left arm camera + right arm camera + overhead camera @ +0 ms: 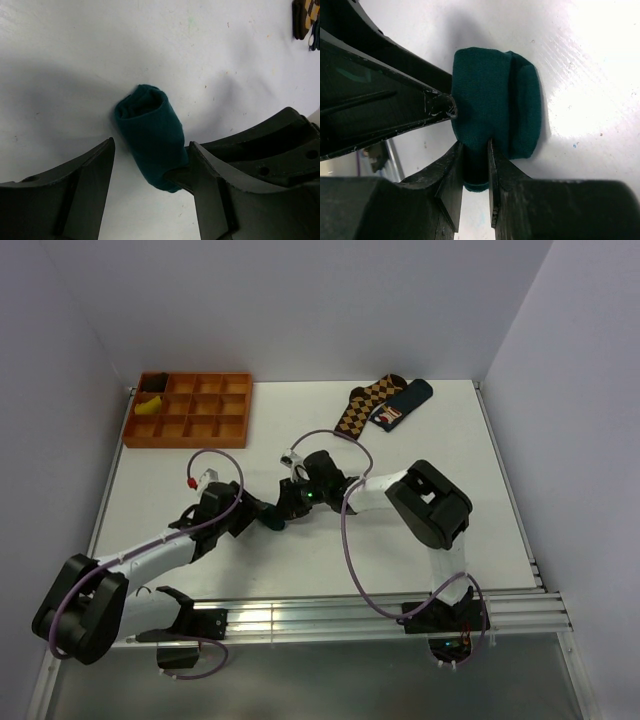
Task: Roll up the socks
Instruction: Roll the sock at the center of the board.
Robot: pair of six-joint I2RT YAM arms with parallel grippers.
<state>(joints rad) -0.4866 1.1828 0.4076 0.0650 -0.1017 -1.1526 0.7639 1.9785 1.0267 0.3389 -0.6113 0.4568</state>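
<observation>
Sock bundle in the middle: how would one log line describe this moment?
sock bundle rolled | right gripper shut on its edge | left gripper open around it

No legible text or labels

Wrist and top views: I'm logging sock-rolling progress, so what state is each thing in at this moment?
Teal sock bundle: rolled, one fold pinched.
Right hand: shut on the bundle's fold.
Left hand: open, fingers either side of the bundle.
Checkered sock: flat, unrolled.
Dark patched sock: flat, unrolled, beside it.
Tray: yellow item and dark item at the left edge.
</observation>
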